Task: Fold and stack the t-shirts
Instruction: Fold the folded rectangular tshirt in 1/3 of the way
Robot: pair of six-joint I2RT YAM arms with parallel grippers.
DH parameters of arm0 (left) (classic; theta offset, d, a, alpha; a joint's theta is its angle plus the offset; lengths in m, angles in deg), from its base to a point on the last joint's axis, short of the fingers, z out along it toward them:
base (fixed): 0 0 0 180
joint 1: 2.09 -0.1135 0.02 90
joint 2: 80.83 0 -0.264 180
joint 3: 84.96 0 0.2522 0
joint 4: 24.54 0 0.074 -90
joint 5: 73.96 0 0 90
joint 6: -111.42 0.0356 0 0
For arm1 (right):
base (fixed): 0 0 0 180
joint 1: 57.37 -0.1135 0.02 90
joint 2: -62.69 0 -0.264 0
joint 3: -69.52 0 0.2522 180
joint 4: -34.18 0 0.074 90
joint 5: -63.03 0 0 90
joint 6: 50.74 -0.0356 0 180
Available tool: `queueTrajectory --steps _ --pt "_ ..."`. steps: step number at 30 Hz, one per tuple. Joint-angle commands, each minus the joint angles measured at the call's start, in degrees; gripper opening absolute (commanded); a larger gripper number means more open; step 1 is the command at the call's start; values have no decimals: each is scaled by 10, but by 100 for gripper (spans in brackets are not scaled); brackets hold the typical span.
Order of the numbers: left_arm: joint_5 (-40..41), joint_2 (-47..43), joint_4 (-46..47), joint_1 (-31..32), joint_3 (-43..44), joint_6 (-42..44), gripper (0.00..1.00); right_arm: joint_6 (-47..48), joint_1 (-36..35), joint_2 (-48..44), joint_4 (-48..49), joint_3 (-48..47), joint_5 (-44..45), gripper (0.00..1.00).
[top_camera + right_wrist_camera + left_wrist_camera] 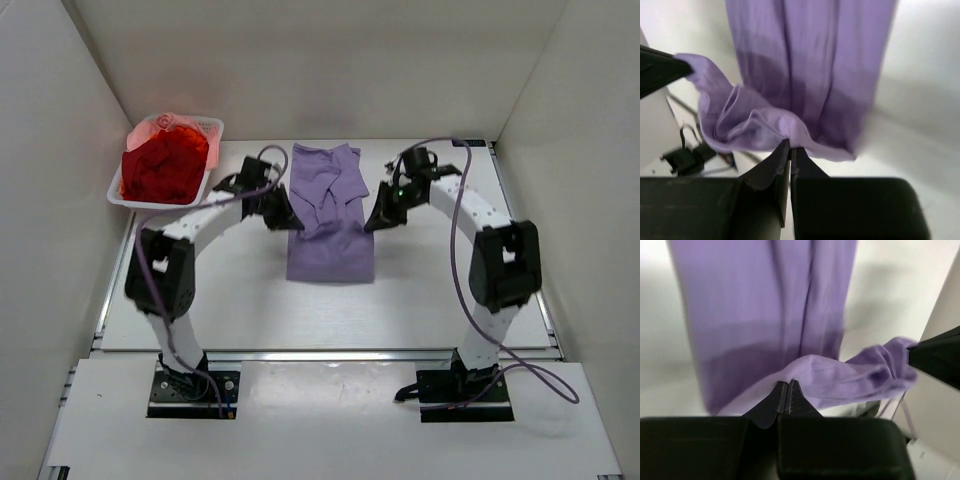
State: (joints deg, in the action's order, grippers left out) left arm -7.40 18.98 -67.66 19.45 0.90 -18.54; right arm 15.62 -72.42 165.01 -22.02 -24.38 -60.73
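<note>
A purple t-shirt lies lengthwise in the middle of the table, its middle bunched and lifted. My left gripper is shut on the shirt's left edge; in the left wrist view the gripper pinches a hemmed fold of the purple cloth. My right gripper is shut on the right edge; in the right wrist view the gripper pinches a gathered fold of the shirt. Red t-shirts lie crumpled in a white basket at the far left.
White walls enclose the table on the left, back and right. The other arm's dark fingertip shows at the right edge of the left wrist view and at the left edge of the right wrist view.
</note>
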Motion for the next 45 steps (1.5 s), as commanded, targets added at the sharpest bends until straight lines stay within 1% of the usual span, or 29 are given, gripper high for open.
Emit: queueTrajectory --steps 1,2,3,4,5,7,9,12,14,15,17,19,21,23,27,29,31,34,40,45 --pt "1 102 -9 -35 129 25 0 54 37 101 -45 -132 26 0" --pt "2 120 -21 -44 174 24 8 56 44 112 -47 -153 25 7" --pt "-1 148 -28 -51 210 19 25 61 48 136 -50 -189 26 19" --pt "-1 165 -25 -57 229 14 39 63 52 151 -53 -215 35 25" --pt "2 165 -18 -67 230 5 46 66 49 158 -55 -226 48 35" --pt "7 156 12 -70 204 -8 62 74 50 153 -42 -224 68 49" --pt "10 138 32 -78 164 -18 71 73 55 127 -22 -189 70 53" --pt "9 95 62 -84 94 -23 67 68 64 76 38 -102 67 56" --pt "-6 75 85 -83 35 -25 67 58 71 48 63 -37 47 56" --pt "-2 66 98 -77 23 -31 68 58 74 38 80 -8 43 56" --pt "-2 58 142 -71 -17 -40 68 54 75 37 103 15 42 56" --pt "-2 72 151 -66 -19 -44 67 53 83 50 116 17 40 54" --pt "8 85 140 -67 6 -35 66 55 83 57 113 11 41 55" --pt "17 93 138 -57 12 -28 66 57 83 71 115 0 39 54" --pt "35 97 177 -59 13 -41 65 48 89 107 149 -5 45 53" --pt "41 106 187 -60 27 -44 65 45 93 128 157 -16 44 53" --pt "53 120 182 -60 50 -39 63 47 95 156 148 -39 40 52" --pt "72 149 152 -55 102 -28 63 47 92 180 147 -66 42 52" --pt "82 202 128 -49 167 -18 62 42 85 207 156 -78 39 51" --pt "82 242 93 -42 219 -8 60 46 82 218 153 -90 34 47"
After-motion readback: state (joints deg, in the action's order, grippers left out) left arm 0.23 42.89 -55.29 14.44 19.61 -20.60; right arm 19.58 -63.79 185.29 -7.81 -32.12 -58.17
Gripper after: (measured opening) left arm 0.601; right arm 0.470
